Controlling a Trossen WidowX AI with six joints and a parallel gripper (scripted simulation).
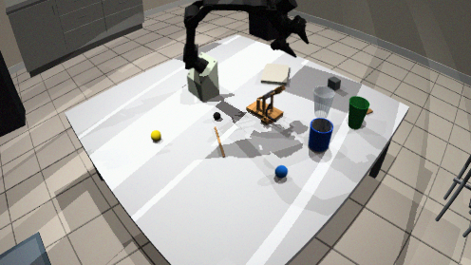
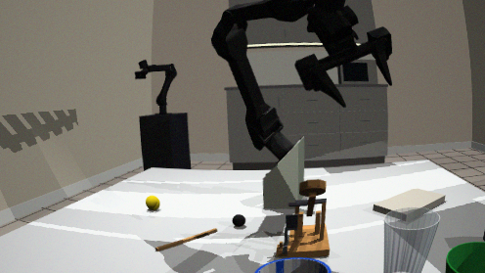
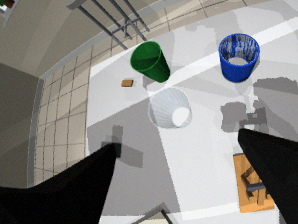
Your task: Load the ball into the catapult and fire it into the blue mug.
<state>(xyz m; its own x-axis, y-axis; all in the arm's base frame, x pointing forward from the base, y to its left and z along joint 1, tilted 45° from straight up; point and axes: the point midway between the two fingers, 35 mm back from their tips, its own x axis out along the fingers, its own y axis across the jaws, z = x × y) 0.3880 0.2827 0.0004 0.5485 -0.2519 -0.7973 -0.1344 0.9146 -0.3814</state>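
The wooden catapult (image 1: 276, 113) (image 2: 318, 241) (image 3: 241, 185) stands on the table in front of the arm's base, its throwing arm raised; whether its cup holds anything is unclear. The blue mug (image 1: 320, 138) (image 2: 280, 266) (image 3: 235, 74) stands upright, its visible inside showing no ball. A blue ball (image 1: 281, 172) lies nearer the top camera. A yellow ball (image 1: 156, 136) (image 2: 153, 203) and a small black ball (image 1: 216, 116) (image 2: 239, 220) lie left of the catapult in the top and exterior views. My gripper (image 1: 301, 49) (image 2: 368, 95) (image 3: 177, 143) is open and empty, high above the table.
A clear ribbed cup (image 1: 323, 101) (image 2: 411, 239) (image 3: 162, 107) and a green cup (image 1: 358, 113) (image 3: 162, 72) stand near the mug. A pale flat block (image 1: 275, 74) (image 2: 411, 202), a dark cube (image 1: 334, 83) and a thin stick (image 1: 219, 142) (image 2: 186, 240) also lie on the table.
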